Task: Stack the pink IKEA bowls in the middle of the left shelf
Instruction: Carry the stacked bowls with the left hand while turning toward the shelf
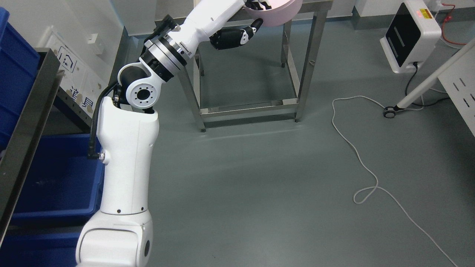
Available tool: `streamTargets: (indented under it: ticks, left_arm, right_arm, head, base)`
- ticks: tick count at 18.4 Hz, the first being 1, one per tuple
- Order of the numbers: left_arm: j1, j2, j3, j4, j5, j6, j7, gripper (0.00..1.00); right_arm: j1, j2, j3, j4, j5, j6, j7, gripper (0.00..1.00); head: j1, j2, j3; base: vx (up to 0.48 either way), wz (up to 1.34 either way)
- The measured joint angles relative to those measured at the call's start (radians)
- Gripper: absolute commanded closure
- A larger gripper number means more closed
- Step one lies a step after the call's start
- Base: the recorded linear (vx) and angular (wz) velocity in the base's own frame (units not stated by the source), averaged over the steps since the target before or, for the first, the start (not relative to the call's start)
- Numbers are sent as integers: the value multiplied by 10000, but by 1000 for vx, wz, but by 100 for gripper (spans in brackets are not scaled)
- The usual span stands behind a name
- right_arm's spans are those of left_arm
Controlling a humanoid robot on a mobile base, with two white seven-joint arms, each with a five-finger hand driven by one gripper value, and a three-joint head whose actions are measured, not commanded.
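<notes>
My left arm rises from the bottom left and reaches up to the top of the picture. Its hand point(256, 15) is shut on a pink bowl point(276, 13), thumb under the bowl's outside and fingers over its rim. The bowl is cut off by the top edge and is held well above the steel table top. The right arm is out of view. A dark shelf frame point(29, 126) stands at the far left.
A steel-legged table point(252, 107) stands ahead on the grey floor. Blue bins point(59, 178) sit in the left shelf. A white cable point(356, 148) loops across the floor at right. A white device point(410, 37) and a wheeled white stand point(423, 89) are at the far right.
</notes>
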Motion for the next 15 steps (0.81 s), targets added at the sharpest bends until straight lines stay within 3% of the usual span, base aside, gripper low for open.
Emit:
streamTargets:
  ticks: [15]
  left_arm:
    - [-254,0,543,-251,-13,283,100,97]
  right_arm:
    - [0,0,0,0,0,0,0,0]
  head:
    - [0,0,0]
  base:
    - [-376,109]
